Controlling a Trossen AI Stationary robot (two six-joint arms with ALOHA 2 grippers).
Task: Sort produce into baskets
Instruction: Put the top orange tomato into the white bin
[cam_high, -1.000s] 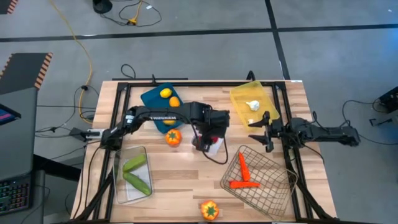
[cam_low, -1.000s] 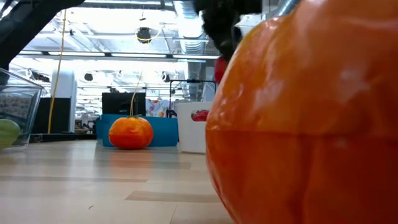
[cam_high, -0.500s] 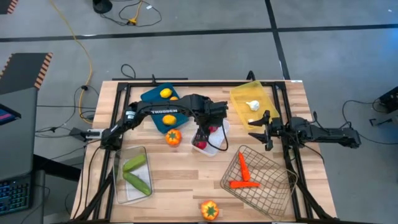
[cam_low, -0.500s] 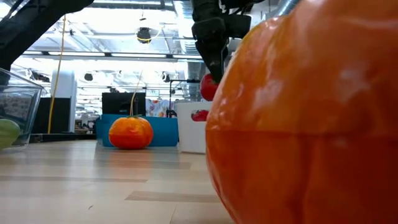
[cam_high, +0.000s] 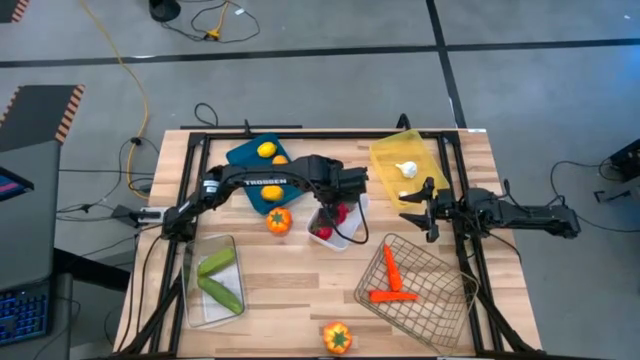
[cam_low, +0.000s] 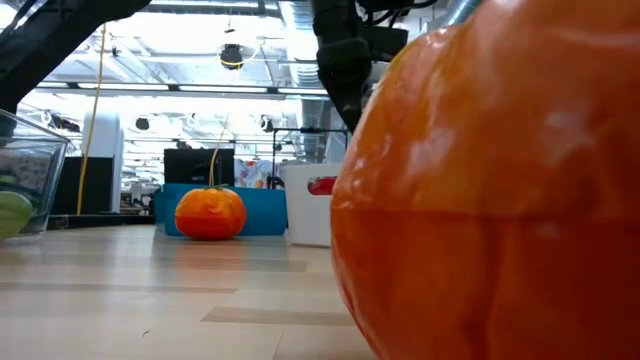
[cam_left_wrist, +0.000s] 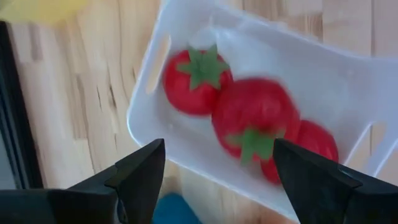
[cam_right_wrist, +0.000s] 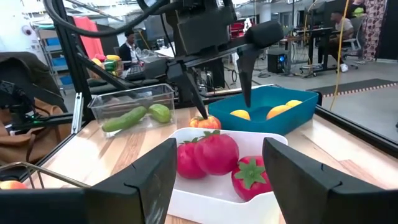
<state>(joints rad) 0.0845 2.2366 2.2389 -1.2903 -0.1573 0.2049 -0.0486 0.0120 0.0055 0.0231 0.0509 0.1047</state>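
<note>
The left gripper (cam_high: 333, 207) hangs over the white tray (cam_high: 352, 232) at the desk's (cam_high: 300, 290) middle, jaws apart and empty. Three red tomatoes (cam_left_wrist: 255, 121) lie together inside the tray. The right gripper (cam_high: 412, 210) waits at the right by the yellow tray (cam_high: 385, 160), its jaws also apart.

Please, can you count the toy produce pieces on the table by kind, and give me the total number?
Red tomatoes in the white tray: 3
Yellow/orange citrus in the teal tray: 3
Green cucumbers in the clear bin: 2
Orange carrots in the wire basket: 2
Orange peppers loose on the table: 2
White garlic in the yellow tray: 2
Total: 14
</note>
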